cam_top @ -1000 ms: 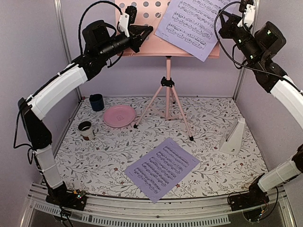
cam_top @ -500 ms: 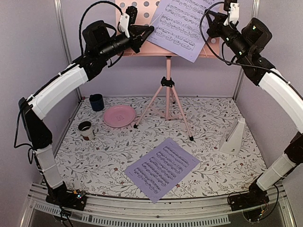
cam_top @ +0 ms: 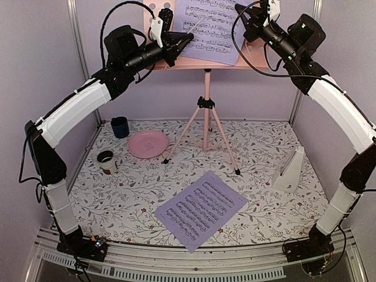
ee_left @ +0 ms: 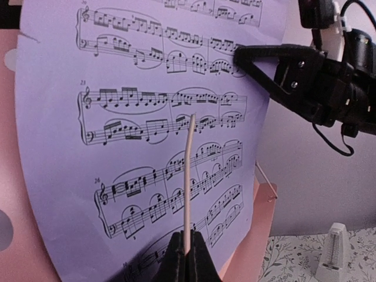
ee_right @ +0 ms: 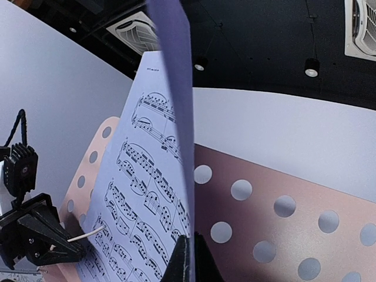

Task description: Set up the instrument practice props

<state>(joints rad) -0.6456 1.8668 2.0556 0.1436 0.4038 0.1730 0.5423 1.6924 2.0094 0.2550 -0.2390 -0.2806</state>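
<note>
Against the stand [cam_top: 207, 88], right gripper [ee_right: 189, 249] clamps the sheet [ee_left: 147, 117]; left gripper [ee_left: 187, 255] pinches a stick [ee_left: 188, 176]; seat the sheet squarely on the ledge [cam_top: 200, 66] before release.

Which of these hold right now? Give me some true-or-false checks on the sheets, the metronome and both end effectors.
1. The right end effector is shut on the edge of the upper sheet at the pink music stand. True.
2. The left end effector is empty. False: it grips a thin cream stick pointed at that sheet.
3. The metronome sits on the stand's desk. False: it stands on the table, right of the tripod.
4. A second sheet lies flat on the table. True.
</note>
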